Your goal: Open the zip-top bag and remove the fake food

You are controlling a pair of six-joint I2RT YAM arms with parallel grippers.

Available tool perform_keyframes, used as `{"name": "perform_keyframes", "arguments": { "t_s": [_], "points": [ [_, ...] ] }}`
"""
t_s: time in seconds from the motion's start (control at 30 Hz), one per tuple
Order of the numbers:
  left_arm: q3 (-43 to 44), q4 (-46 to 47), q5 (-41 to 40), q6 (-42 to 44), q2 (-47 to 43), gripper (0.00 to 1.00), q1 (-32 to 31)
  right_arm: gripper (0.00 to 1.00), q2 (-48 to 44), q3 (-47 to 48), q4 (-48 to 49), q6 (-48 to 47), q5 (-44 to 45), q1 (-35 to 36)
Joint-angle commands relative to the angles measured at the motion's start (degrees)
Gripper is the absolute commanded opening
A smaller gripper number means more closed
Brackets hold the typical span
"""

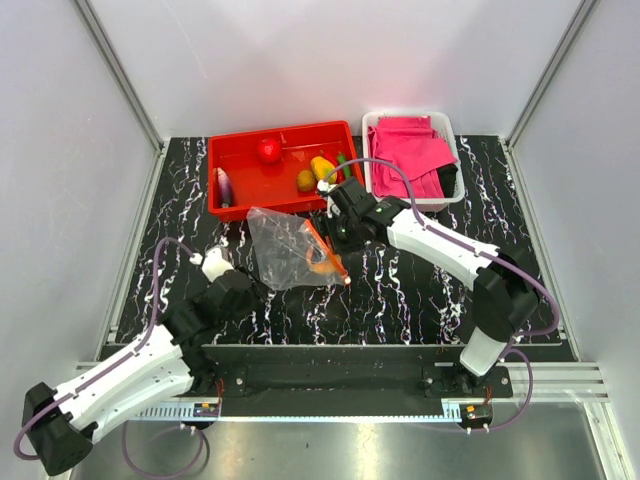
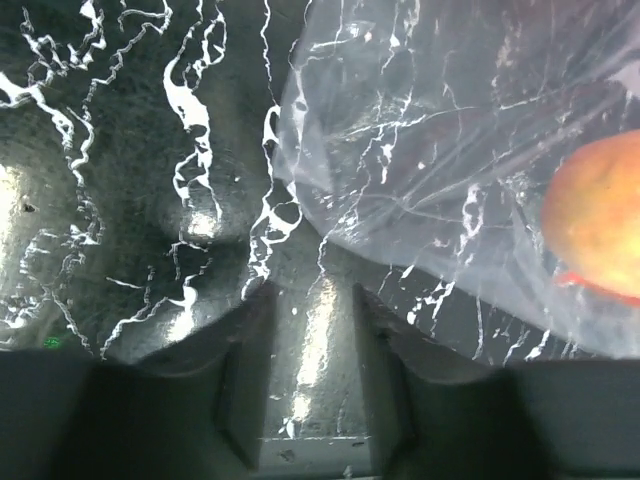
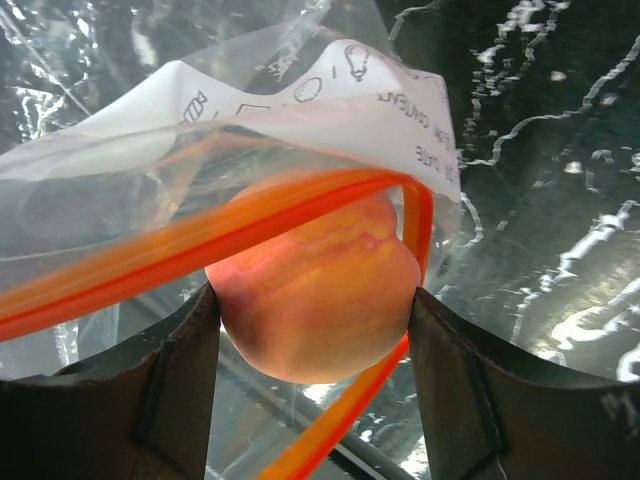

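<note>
Clear bag [image 1: 280, 250] x1 | R grip [image 3: 312, 300] clamps 1 fruit [image 3: 320, 265] | L grip [image 2: 313, 295] part-open, empty

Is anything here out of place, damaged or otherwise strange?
Nothing is spilled or broken. Only the zip-top bag lies crumpled, and its orange zip strip loops around the orange fruit that the right gripper holds at the bag's mouth.

Place: robot lab cell | white panel walls [image 1: 330, 60], aluminium frame [image 1: 122, 75], black marbled table [image 1: 400, 305]
</note>
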Motion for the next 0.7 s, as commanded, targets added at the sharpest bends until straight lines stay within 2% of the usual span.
{"name": "perform_keyframes", "arguments": {
  "t_s": [0.0,0.07,0.1,0.2,0.37,0.5,0.67],
  "points": [
    [0.6,0.6,1.4,2.3,-5.7,0.70,0.3,0.00,-1.6,1.8,-2.9,-4.2,5.1,0.0],
    [1.5,2.4,5.1,6.4,-7.6,0.93,0.3,0.00,-1.4,1.6,-2.8,-4.8,2.7,0.1],
    [2.2,2.8,6.0,7.6,-9.1,0.99,0.5,0.00,-1.3,1.4,-2.5,-5.1,-1.0,0.1],
    [8.1,0.8,7.7,9.6,-9.8,0.99,2.2,0.00,-1.4,0.3,-0.6,-5.3,-7.7,0.1],
    [18.2,-4.4,5.1,9.5,-6.3,0.99,7.7,0.00,-2.7,-1.6,1.2,-4.9,-10.2,0.1],
    [25.2,-5.3,6.0,13.1,3.0,0.99,13.8,0.00,-3.9,-2.3,1.7,-5.5,-10.6,0.0],
    [29.8,-5.7,14.0,17.7,13.1,0.99,22.0,0.00,-5.0,-2.1,1.9,-5.1,-11.5,0.0]
  ]
}}
